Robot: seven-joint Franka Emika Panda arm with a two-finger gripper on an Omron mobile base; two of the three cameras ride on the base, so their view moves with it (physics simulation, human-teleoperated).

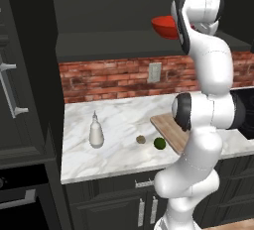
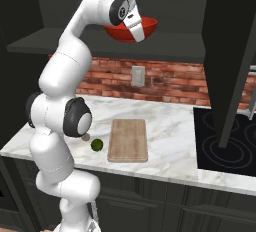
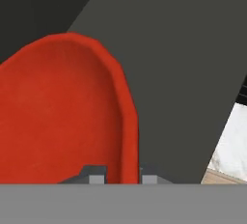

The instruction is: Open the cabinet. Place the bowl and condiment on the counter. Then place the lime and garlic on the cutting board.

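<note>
The tool (image 3: 122,178) is clamped on the rim of the bowl (image 2: 131,29), held level at the cabinet (image 2: 170,43) shelf edge, judged for lowering to the counter (image 2: 165,111).

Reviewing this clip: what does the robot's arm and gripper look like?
The arm is glossy white with rounded, bulbous links and dark charcoal caps at the joints. No cables show. The gripper ends in two small, blocky grey fingers.

Base cams flanking, sharing counter (image 1: 119,125).
</note>
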